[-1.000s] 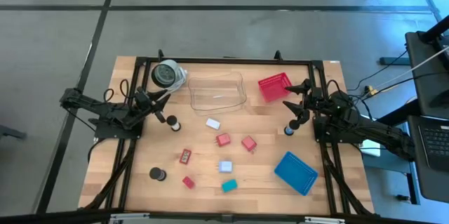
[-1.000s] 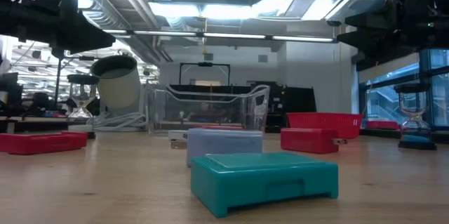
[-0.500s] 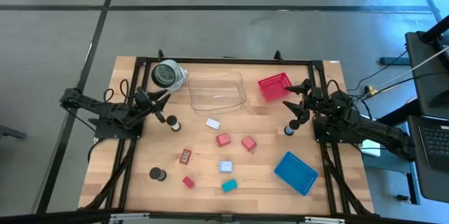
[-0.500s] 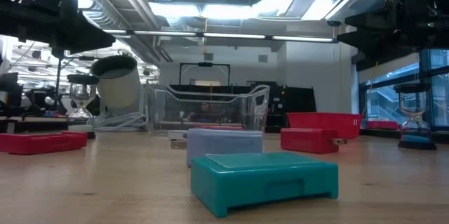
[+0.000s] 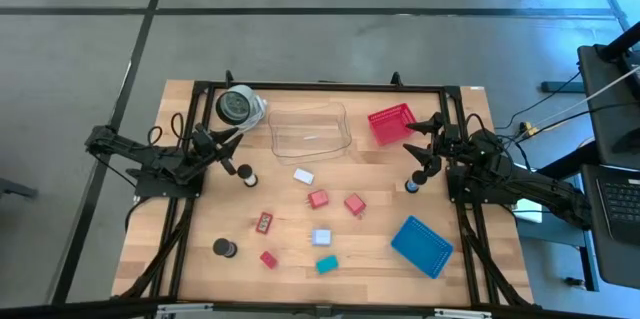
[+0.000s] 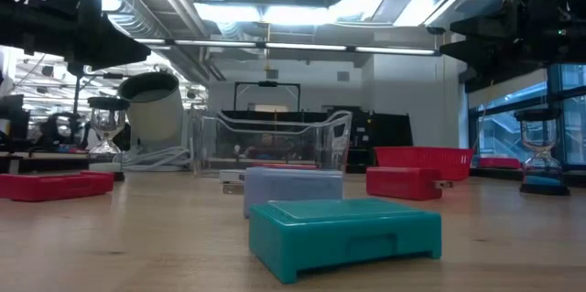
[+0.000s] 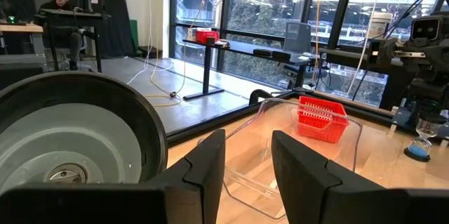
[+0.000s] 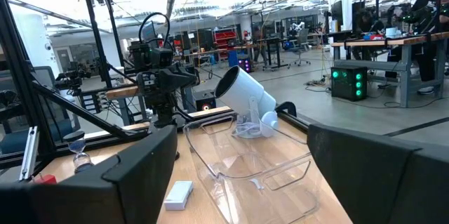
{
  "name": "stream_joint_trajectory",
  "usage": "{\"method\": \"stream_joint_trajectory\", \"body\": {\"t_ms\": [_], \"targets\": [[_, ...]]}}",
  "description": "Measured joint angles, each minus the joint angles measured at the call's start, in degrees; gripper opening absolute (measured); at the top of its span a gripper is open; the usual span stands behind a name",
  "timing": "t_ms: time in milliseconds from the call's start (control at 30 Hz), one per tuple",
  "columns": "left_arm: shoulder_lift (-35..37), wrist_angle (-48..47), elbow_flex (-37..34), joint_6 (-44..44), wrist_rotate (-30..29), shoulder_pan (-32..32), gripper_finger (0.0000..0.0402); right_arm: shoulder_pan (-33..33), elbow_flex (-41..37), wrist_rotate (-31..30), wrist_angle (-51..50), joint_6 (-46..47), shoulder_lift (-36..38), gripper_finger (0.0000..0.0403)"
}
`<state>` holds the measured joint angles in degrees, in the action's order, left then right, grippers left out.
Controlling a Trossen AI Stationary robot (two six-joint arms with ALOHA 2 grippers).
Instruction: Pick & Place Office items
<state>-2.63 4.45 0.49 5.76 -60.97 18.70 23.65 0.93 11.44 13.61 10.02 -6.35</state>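
Observation:
The office items lie scattered on the wooden table in the high view: a white block (image 5: 303,176), red blocks (image 5: 318,199) (image 5: 355,204) (image 5: 264,222) (image 5: 268,259), a pale-blue block (image 5: 321,237), a teal block (image 5: 327,264) and short black-and-white cylinders (image 5: 248,175) (image 5: 225,248) (image 5: 412,185). In the low view the teal block (image 6: 343,232) sits nearest, with the pale-blue one (image 6: 293,187) behind it. My left gripper (image 5: 232,149) (image 7: 248,154) hovers open by the table's left far part. My right gripper (image 5: 415,144) (image 8: 242,147) hovers wide open at the right far part. Neither touches anything.
A clear plastic container (image 5: 310,131) stands at the far middle, with a red mesh basket (image 5: 391,124) to its right and a round black-and-silver object (image 5: 236,106) to its left. A blue flat tray (image 5: 421,246) lies near the right edge. A black frame (image 5: 320,87) borders the table.

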Motion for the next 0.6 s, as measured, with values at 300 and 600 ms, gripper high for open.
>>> {"method": "stream_joint_trajectory", "body": {"t_ms": [300,600], "targets": [[0.0,0.0,0.0,0.0,0.0,0.0,0.0114,0.0,0.0,0.0,0.0,0.0,0.0,0.0324],[0.0,0.0,0.0,0.0,0.9,0.0,0.0114,0.0,0.0,0.0,0.0,0.0,0.0,0.0324]]}}
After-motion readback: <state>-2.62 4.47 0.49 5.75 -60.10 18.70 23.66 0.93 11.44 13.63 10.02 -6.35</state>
